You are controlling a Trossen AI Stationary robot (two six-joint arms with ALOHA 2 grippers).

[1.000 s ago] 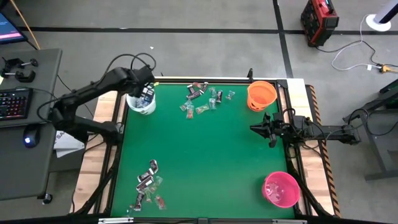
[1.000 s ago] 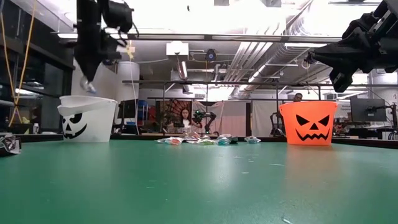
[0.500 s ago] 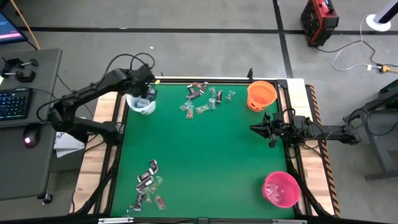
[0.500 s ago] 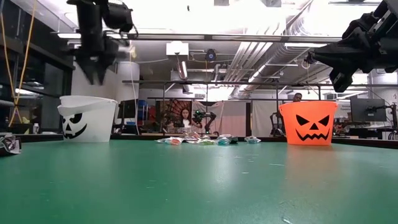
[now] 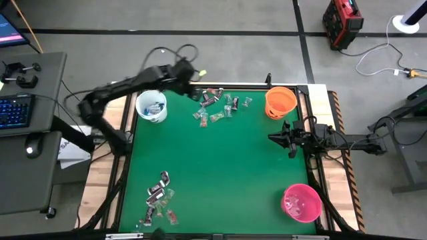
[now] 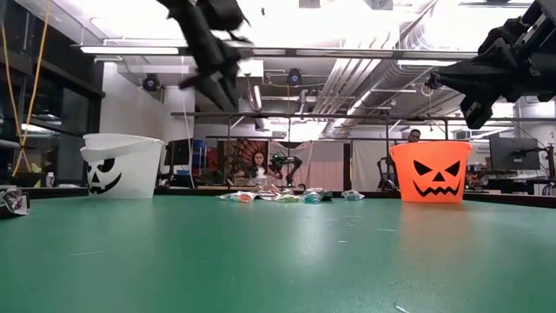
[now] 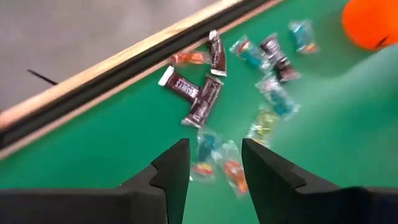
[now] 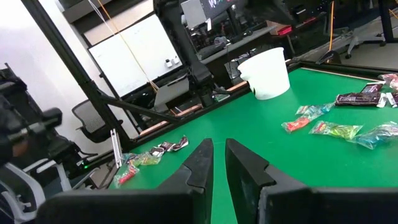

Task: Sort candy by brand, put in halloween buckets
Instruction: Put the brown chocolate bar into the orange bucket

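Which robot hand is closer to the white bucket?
Left. The left gripper hovers just beside the white bucket, toward the candy pile. The right gripper waits across the table, below the orange bucket.

Green table (image 5: pixel 220 167) — white bucket (image 5: pixel 151 107), orange bucket (image 5: pixel 280 102), pink bucket (image 5: pixel 301 203), scattered candy (image 5: pixel 218 105)

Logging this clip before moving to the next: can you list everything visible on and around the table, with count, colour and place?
White bucket: one, white, far left corner of the green table, some candy inside.
Orange bucket: one, orange, far right corner.
Pink bucket: one, bright pink, near right corner.
Far candy pile: many pieces, dark brown, blue and greenish, by the far edge between the white and orange buckets.
Near candy pile: several pieces, mixed wrappers, near left corner.
Keyboard: one, dark, on the grey desk left of the table.
Left gripper: open, empty, above the far edge beside the far pile.
Right gripper: shut, empty, at the right edge.
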